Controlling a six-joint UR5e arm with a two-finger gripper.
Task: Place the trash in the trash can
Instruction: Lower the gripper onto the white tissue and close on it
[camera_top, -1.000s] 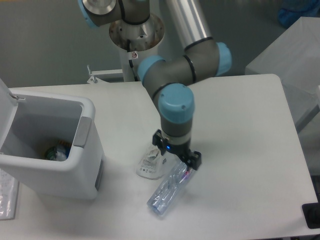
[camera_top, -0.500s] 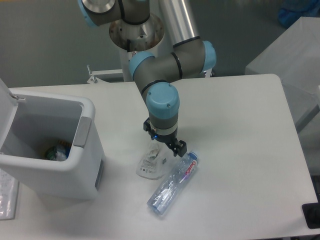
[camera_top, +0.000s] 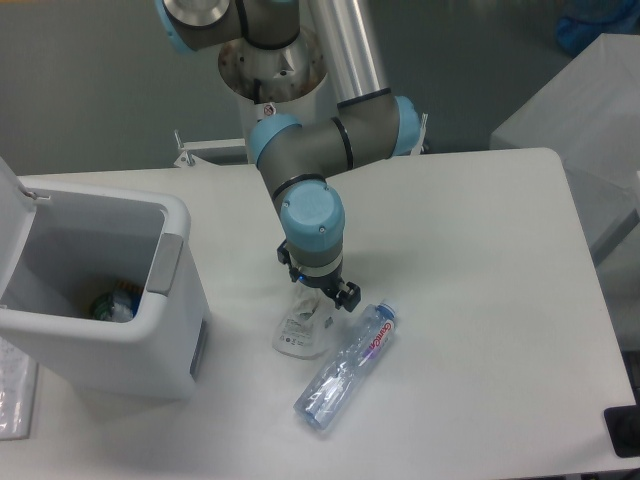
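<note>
Gripper: we see the gripper (camera_top: 317, 297) pointing down directly over the wrapper's upper end; the fingers stand wide open and do not have hold of anything.
Wrapper: the wrapper (camera_top: 303, 328) is crumpled clear plastic with a white label; it lies on the table (camera_top: 480, 260) just right of the bin, its top under the gripper; dark print shows on the label but is too small for us to read.
Bottle: the bottle (camera_top: 345, 368) is clear plastic, lying on its side on a diagonal, cap end up and to the right; it sits just beside the wrapper, to its right and below; red lettering runs along the label near the cap, and we cannot make out the word.
Bin: the bin (camera_top: 150, 330) is white and boxy with a grey side panel; it stands at the table's left with the lid swung up and back; some coloured rubbish lies at the bottom inside.
</note>
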